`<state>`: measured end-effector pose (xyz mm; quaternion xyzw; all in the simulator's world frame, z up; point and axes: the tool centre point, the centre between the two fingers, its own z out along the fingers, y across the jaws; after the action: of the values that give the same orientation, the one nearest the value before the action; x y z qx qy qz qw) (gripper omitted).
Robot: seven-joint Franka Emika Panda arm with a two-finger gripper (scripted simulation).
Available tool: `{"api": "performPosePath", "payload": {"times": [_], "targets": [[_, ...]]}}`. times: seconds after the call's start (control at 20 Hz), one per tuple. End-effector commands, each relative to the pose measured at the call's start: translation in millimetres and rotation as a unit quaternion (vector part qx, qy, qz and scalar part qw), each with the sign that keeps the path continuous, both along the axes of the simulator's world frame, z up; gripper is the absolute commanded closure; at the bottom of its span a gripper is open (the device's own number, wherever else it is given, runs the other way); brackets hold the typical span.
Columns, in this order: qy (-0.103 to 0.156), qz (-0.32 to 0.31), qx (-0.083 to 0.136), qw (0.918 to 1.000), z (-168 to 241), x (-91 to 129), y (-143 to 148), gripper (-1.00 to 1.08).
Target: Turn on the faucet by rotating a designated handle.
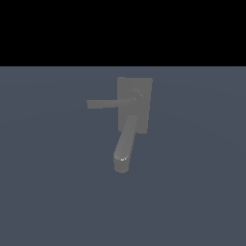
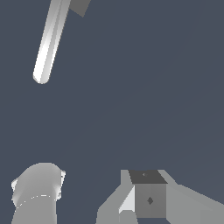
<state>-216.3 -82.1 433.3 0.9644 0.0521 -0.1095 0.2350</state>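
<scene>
The dull grey faucet (image 1: 134, 103) stands on the blue-grey floor in the exterior view. It has a flat rectangular back plate and a thick rounded spout (image 1: 125, 144) that slopes down toward the camera. The handle (image 1: 108, 104), a thin straight bar, sticks out level from a round hub toward the exterior view's left. Neither the arm nor the gripper shows in that view. In the wrist view a pale round-tipped bar (image 2: 49, 43), probably the spout, lies well apart from my gripper (image 2: 146, 181). Only one blocky finger (image 2: 149, 200) shows clearly, and nothing is seen held.
In the wrist view a rounded grey cylinder (image 2: 38, 190) rises at the frame edge beside the finger; I cannot tell what it belongs to. Bare blue-grey floor (image 1: 192, 192) lies all around the faucet.
</scene>
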Motion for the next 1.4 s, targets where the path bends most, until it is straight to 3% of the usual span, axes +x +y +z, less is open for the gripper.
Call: {"api": "performPosePath", "payload": {"times": [0.0, 0.3, 0.65, 1.0, 1.35], "targets": [[0.016, 0.015, -0.031, 0.9993, -5, 7, -9, 1.08], [0.052, 0.055, -0.104, 0.9917, -15, 24, -26, 1.08], [0.093, 0.107, -0.184, 0.9726, -25, 47, -42, 1.08], [0.131, 0.165, -0.259, 0.9425, -35, 74, -51, 1.08], [0.165, 0.228, -0.328, 0.9017, -47, 103, -52, 1.08]]}}
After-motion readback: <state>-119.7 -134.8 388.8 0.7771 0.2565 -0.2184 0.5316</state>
